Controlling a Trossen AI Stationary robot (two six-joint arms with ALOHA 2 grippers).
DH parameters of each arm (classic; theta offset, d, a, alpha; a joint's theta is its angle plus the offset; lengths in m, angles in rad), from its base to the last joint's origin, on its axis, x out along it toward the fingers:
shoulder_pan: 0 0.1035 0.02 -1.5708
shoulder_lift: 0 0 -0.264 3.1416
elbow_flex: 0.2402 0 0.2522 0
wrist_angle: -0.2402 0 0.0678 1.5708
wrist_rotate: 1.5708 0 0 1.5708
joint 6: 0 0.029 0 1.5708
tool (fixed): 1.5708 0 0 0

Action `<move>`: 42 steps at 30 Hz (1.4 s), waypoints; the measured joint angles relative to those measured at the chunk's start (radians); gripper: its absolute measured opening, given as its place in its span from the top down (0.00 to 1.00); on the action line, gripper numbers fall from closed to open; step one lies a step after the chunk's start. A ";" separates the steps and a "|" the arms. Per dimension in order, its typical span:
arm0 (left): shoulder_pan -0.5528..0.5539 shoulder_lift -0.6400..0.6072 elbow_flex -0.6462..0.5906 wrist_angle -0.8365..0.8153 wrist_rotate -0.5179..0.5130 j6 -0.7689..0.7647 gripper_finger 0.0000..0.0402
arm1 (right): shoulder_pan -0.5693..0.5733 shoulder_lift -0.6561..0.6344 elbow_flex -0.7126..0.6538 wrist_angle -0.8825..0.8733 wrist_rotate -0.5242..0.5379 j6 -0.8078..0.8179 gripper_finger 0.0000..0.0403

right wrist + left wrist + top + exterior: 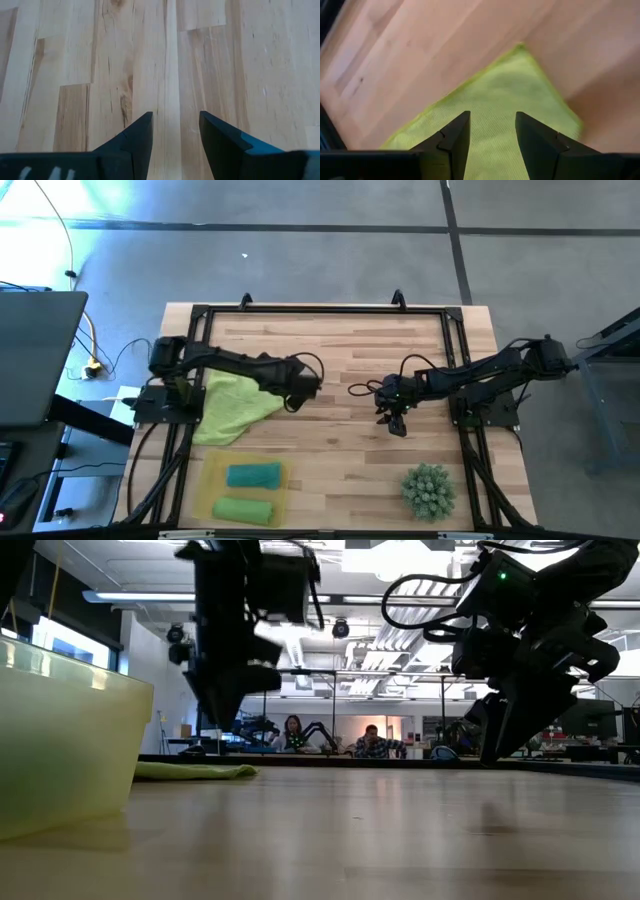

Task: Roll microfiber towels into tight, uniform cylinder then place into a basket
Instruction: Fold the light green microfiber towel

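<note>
Left gripper (491,145) open, hovering over spread green towel's (510,105) corner.

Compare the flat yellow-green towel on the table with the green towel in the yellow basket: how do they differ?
The flat yellow-green towel lies spread on the wooden table, under the open left gripper; the green towel is rolled into a cylinder. The flat one is outside the basket; the rolled one lies inside it, beside a teal roll. The flat one covers more area. Both are greenish cloth.
</note>
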 joint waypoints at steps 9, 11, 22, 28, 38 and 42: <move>0.055 0.176 0.000 0.005 0.079 -0.020 0.64 | 0.000 0.000 0.000 0.000 0.000 0.000 0.63; 0.055 0.206 0.003 0.000 0.077 -0.020 0.64 | 0.000 0.000 0.000 0.000 0.000 0.000 0.63; -0.001 0.240 0.038 0.069 0.055 -0.027 0.64 | 0.000 0.000 0.000 0.000 0.000 0.000 0.63; -0.040 0.241 0.065 0.271 0.048 -0.047 0.67 | 0.000 0.000 0.000 0.000 0.000 0.000 0.63; -0.106 0.253 0.059 0.789 0.139 0.063 0.71 | 0.000 0.000 0.000 0.002 0.000 0.000 0.63; -0.136 0.251 0.059 0.951 0.180 0.246 0.71 | 0.000 0.000 0.000 0.002 0.000 0.000 0.63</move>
